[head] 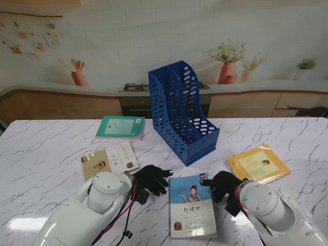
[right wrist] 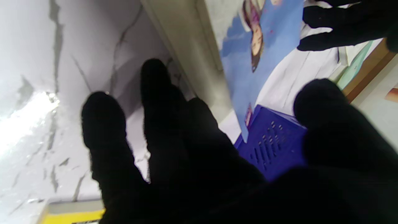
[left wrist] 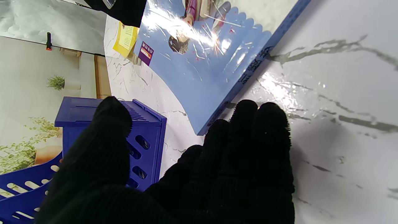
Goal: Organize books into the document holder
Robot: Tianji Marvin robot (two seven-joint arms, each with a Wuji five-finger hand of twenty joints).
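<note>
Flanking the blue book (head: 191, 206) near the table's front edge, both black-gloved robot hands hold nothing. The left robot hand (head: 150, 179) lies beside the book's left edge, fingers apart and pointing toward its far left corner; the left wrist view shows the fingertips (left wrist: 267, 116) close to the book's spine (left wrist: 248, 70) but whether they touch it cannot be told. The right robot hand (head: 221, 185) sits at the book's far right corner, fingers spread, thumb held away from the others; the right wrist view shows its fingertips (right wrist: 152, 74) next to the page edge (right wrist: 186, 46), contact unclear.

Farther out, a yellow book (head: 259, 163) lies flat toward the right side of the table (head: 41, 154), just beyond the right robot hand. A cream book (head: 109, 160) lies to the left, just beyond the left robot hand, and a teal book (head: 120, 127) lies farther still, toward the back edge. The blue document holder (head: 182, 110) stands upright in the middle of the table toward the back, its compartments holding no books.
</note>
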